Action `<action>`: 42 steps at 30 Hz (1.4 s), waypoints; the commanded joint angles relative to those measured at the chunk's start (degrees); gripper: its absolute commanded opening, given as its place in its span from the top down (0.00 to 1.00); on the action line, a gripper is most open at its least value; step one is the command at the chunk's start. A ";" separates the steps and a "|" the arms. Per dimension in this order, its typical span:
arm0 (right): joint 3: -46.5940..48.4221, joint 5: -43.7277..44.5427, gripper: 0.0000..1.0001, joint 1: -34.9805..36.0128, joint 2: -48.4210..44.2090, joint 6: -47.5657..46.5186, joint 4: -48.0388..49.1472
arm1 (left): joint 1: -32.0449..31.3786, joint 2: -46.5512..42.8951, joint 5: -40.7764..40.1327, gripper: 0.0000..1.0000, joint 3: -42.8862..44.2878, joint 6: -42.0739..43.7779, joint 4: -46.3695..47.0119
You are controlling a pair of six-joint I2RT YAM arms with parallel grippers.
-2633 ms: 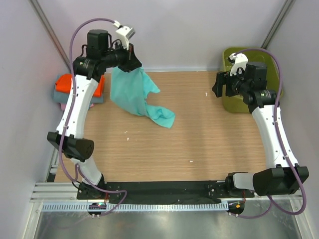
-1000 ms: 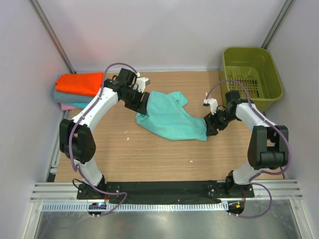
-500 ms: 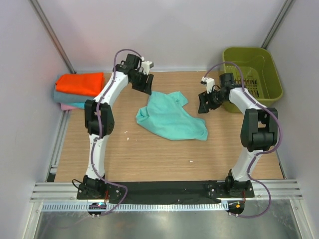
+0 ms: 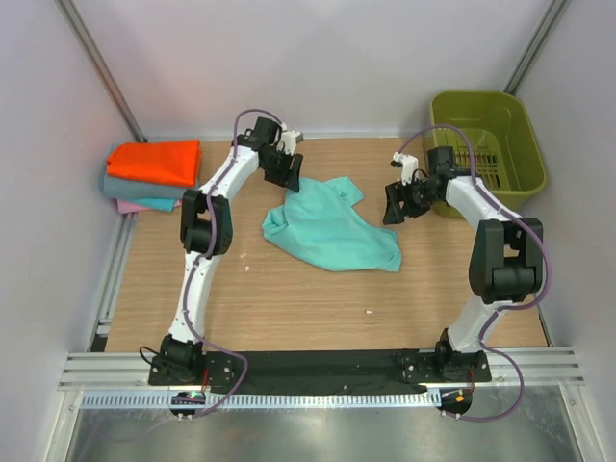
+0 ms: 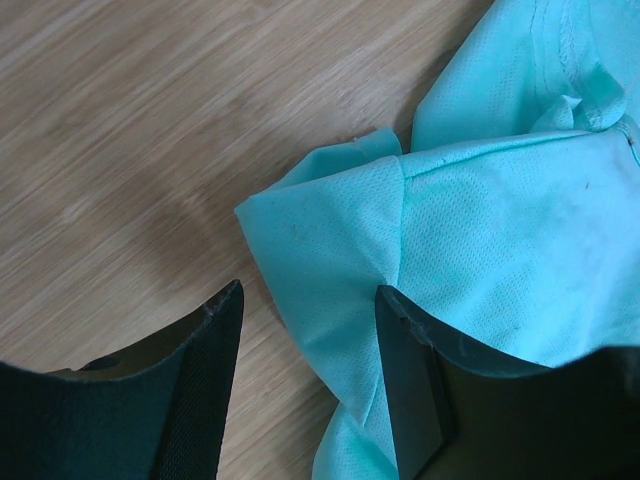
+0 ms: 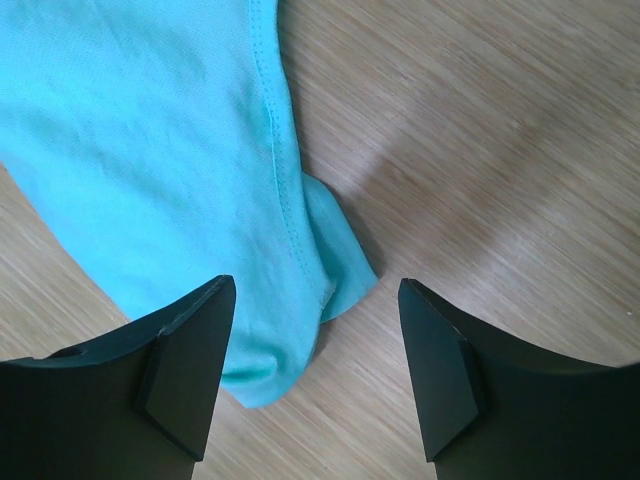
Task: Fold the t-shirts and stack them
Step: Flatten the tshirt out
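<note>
Mint-green t-shirt (image 4: pixel 332 231) lies crumpled, unfolded, at ctr of the wooden worktop (image 4: pixel 289 308), btwn the two arms. Left gripper (image 4: pixel 286 171) hangs over the shirt's far-left edge, jaws apart, nothing clamped. In the left wrist view the gripper (image 5: pixel 307 297) frames a folded-over corner of the mesh-weave shirt (image 5: pixel 480 260), w/ a stitched seam running up from the gap. Whether the fingers touch the cloth can't be told.

Right gripper (image 4: pixel 395 204) sits just beside the shirt's right edge, jaws likewise spread and holding nothing. In the right wrist view the gripper (image 6: pixel 312 290) looks down on the shirt (image 6: pixel 150 150), its double-stitched hem ending in a small tucked corner btwn the fingers.

Four folded shirts are stacked at the far-left corner: orange t-shirt (image 4: pixel 154 162) on top, grey-teal t-shirt (image 4: pixel 140 188) under it, then a turquoise one, pink t-shirt (image 4: pixel 130 205) at the bottom, only its edge showing.

Olive-green plastic basket (image 4: pixel 438 106) stands at the far-right corner, slotted floor in view, well apart from the stack.
</note>
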 commanded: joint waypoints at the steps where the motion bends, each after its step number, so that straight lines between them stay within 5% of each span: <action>1: -1.06 0.13 0.28 0.40 -4.87 0.55 0.78 | -0.59 0.81 2.70 0.44 3.04 -0.04 1.65; 7: -2.56 0.75 0.28 0.31 -6.37 0.55 1.05 | -1.12 1.08 10.69 0.59 1.29 -0.56 0.24; 11: -2.21 1.62 0.28 0.40 -7.07 0.55 1.23 | -1.29 -1.54 11.50 0.96 -0.55 0.31 -2.04; 14: -1.59 2.15 0.28 0.40 -8.04 0.03 1.14 | -1.29 -8.38 10.70 1.00 -4.24 -0.82 -3.53; 18: -1.77 3.29 0.28 0.40 -9.09 -0.06 1.58 | -2.17 -30.75 14.22 1.00 -12.41 -1.97 -0.64; 24: -2.56 2.86 0.28 0.40 -11.38 0.03 1.23 | -11.02 -44.25 24.04 1.00 -19.24 0.06 -21.62; 27: -3.08 2.42 0.27 0.40 -13.22 0.03 0.61 | -13.85 -59.09 24.07 0.86 -41.90 -3.02 -17.09; 30: -4.31 2.33 0.27 0.40 -14.37 -0.50 0.43 | -12.99 -65.80 18.62 0.33 -48.90 -1.03 -15.92; 36: -4.67 2.15 0.27 0.40 -13.93 1.25 2.02 | -10.97 -59.66 1.85 0.28 -45.22 4.27 -13.74; 42: -3.88 1.02 0.27 0.74 -12.79 2.22 2.19 | -7.10 -40.98 3.22 0.31 -34.42 1.46 -9.43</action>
